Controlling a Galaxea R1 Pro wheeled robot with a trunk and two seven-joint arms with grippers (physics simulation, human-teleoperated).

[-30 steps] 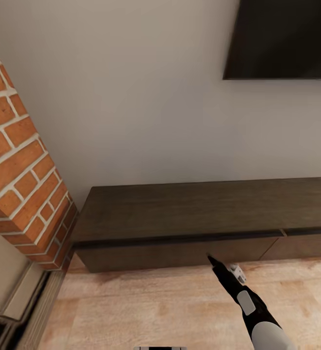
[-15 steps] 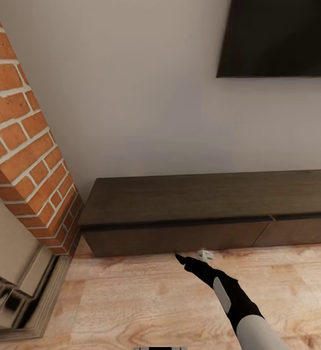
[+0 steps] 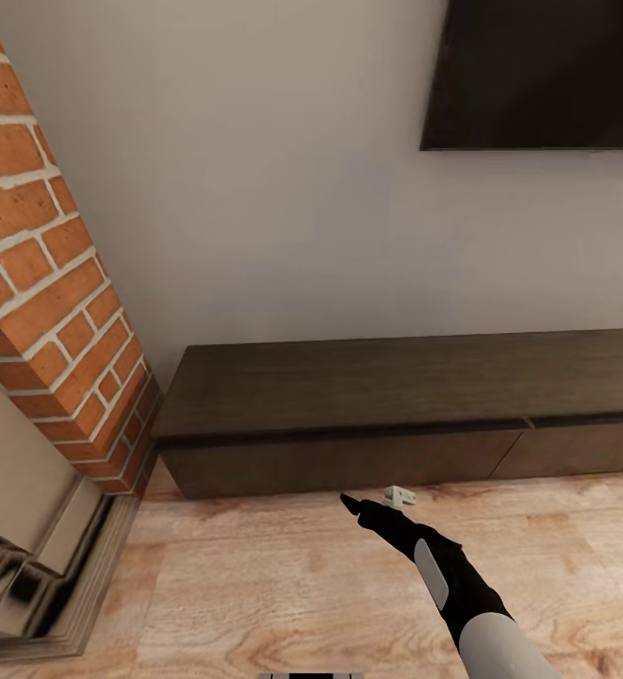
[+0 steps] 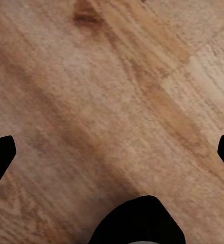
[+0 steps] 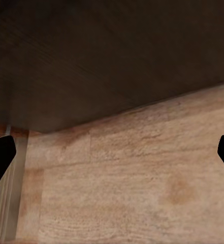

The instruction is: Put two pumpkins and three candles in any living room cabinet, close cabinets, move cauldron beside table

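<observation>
One closed cabinet point(image 3: 349, 462) beside brick fireplace point(image 3: 47, 311)

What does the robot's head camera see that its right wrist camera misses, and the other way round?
The head view alone takes in the black screen on the white wall, the brick fireplace at the left, the cabinet's top and closed drawer fronts, and the right arm reaching low toward it, ending in the right gripper.

The right wrist view alone gives a close look at the cabinet's dark front where it meets the floor, with the spread fingertips at the picture's edges.

Both show the dark-brown cabinet and the wooden floor.
</observation>
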